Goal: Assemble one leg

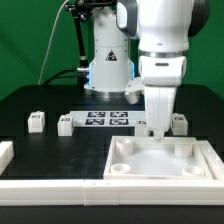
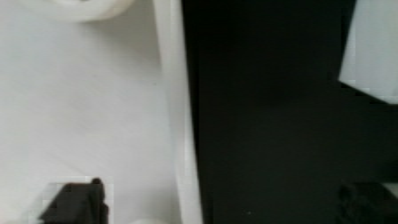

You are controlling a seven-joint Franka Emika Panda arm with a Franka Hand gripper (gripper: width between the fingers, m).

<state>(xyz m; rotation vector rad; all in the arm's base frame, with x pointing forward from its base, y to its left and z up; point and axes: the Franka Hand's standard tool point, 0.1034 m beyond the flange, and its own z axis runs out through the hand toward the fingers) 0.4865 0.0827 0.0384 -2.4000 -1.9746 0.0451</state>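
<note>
My gripper (image 1: 157, 127) hangs low over the far edge of the large white tray (image 1: 130, 172). In the wrist view the gripper (image 2: 217, 204) is open and empty. One dark fingertip (image 2: 75, 200) is over the tray's floor and the other is over the black table, with the tray's rim (image 2: 173, 110) between them. A round corner socket (image 2: 89, 8) shows beyond. A leg (image 1: 179, 122) with a marker tag stands just to the exterior view's right of the gripper. Two more legs (image 1: 36, 122) (image 1: 66, 124) stand at the exterior view's left. A white shape (image 2: 374, 70) at the wrist view's edge is too blurred to name.
The marker board (image 1: 108, 120) lies on the black table behind the tray. Another small white block (image 1: 132, 95) sits just to the exterior view's left of the gripper. White borders (image 1: 50, 185) run along the front and the left.
</note>
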